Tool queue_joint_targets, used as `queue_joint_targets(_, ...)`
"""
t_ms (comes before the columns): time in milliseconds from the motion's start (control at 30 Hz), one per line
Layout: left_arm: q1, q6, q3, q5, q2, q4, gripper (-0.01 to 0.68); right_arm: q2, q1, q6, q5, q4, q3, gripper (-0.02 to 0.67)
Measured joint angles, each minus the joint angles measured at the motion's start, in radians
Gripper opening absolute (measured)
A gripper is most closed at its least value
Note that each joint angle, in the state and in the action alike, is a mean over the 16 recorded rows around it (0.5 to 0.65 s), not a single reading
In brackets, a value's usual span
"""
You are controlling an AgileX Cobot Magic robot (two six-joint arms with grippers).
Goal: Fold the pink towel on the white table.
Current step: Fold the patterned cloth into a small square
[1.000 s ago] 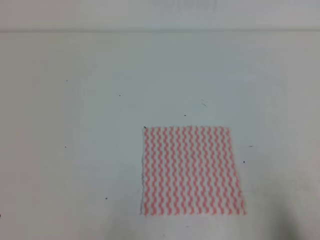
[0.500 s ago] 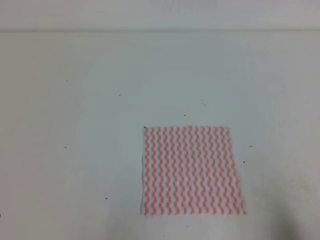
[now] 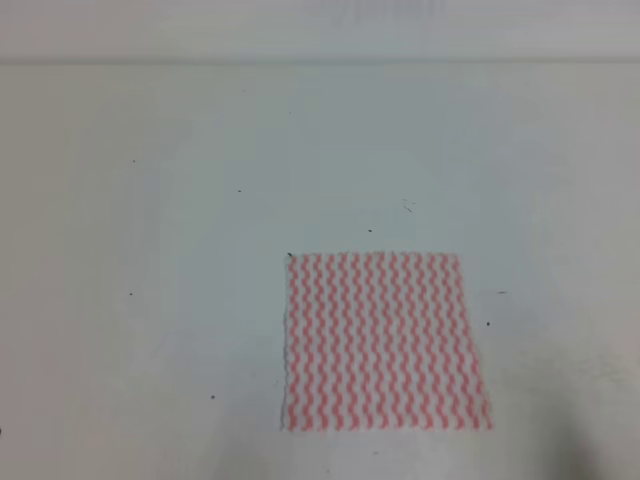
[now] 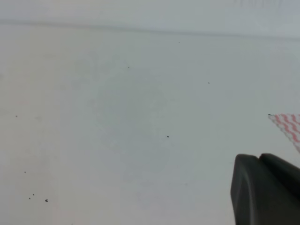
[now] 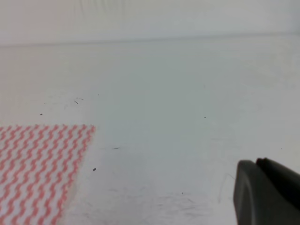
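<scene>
— Exterior high: anything changing? Towel [image 3: 385, 342] lying flat on table [image 3: 180, 300], unmoved since a second ago.
— Folding not yet begun. Left gripper [image 4: 267, 190], right gripper [image 5: 267, 192] hanging well apart from towel; finger spread impossible to tell.

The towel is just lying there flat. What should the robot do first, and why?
Probably bring both grippers toward the pink towel. It lies flat and unfolded on the white table, neither arm shows in the high view, and each wrist camera catches only a towel corner off to one side.
</scene>
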Motion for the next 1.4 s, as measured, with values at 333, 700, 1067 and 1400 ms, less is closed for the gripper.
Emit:
queue_joint_targets(333, 0.000, 0.000, -0.002, 0.002, 0.002, 0.000, -0.005, -0.006, 0.000, 0.000, -0.002, 0.000, 0.002, -0.021)
queue_joint_targets(700, 0.000, 0.000, -0.002, 0.001, 0.002, 0.008, -0.005, -0.002, 0.000, 0.000, -0.002, 0.000, 0.000, -0.020)
queue_joint_targets(1067, 0.000, 0.000, -0.003, -0.006, 0.000, 0.045, -0.006, 0.004, 0.000, 0.000, 0.001, 0.000, -0.003, -0.019)
queue_joint_targets(1400, 0.000, 0.000, 0.000, -0.025, 0.000, 0.036, -0.005, 0.000, 0.000, 0.000, 0.000, 0.000, 0.000, -0.020)
